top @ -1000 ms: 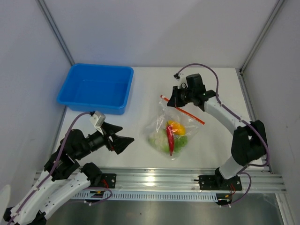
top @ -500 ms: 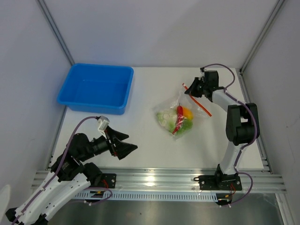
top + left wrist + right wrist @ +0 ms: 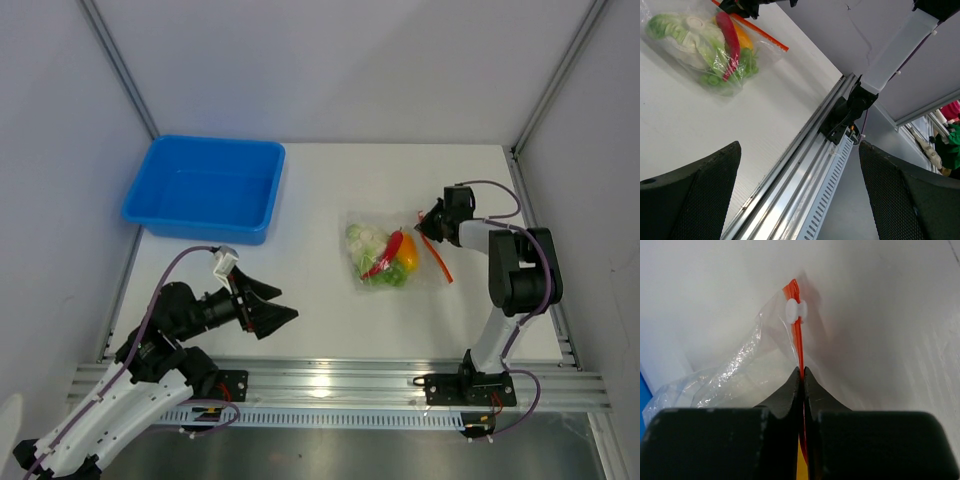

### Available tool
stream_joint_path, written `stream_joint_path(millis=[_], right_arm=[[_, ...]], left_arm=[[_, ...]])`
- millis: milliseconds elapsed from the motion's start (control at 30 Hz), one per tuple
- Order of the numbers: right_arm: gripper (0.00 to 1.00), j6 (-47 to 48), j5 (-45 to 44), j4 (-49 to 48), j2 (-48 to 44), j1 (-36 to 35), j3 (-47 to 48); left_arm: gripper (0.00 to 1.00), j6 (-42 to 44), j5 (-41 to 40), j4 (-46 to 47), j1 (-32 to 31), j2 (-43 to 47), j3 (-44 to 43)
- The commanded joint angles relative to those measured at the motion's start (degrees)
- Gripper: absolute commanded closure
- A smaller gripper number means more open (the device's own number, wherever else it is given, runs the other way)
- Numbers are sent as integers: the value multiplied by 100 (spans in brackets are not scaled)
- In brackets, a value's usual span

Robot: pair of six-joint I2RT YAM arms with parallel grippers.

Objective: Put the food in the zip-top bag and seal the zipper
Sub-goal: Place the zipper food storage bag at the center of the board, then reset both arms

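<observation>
Pinching zipper (image 3: 799, 347): right hand (image 3: 800, 371) (zip-top bag (image 3: 730, 372), right edge) | left hand (image 3: 283, 305) wide, well apart

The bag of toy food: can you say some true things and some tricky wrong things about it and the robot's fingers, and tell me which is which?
1. The toy food is inside the zip-top bag. True.
2. The right fingers are pinched shut on the zipper. True.
3. The left fingers are wide open. True.
4. The left fingers are touching the bag. False: they are well apart from it and hold nothing.
5. The bag is hanging up in the air. False: it lies on the table.
</observation>
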State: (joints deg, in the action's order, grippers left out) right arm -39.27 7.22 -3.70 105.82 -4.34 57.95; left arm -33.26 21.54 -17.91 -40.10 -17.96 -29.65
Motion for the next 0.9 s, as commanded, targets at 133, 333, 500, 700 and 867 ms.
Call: stream_joint_path(millis=[133, 333, 500, 700, 867], right_arm=[[70, -152, -230, -315, -202, 21, 32], [38, 251, -318, -61, -500, 21, 181], [27, 744, -616, 738, -1141, 21, 304], [1, 1131, -1021, 1653, -2600, 21, 33], [1, 1027, -478, 2163, -4249, 12, -819]], left_arm=[[1, -234, 131, 192, 28, 134, 126], [0, -366, 87, 192, 28, 187, 196], [1, -436, 17, 192, 37, 152, 196], [1, -436, -255, 367, 46, -119, 205], [1, -577, -396, 762, 142, -717, 170]])
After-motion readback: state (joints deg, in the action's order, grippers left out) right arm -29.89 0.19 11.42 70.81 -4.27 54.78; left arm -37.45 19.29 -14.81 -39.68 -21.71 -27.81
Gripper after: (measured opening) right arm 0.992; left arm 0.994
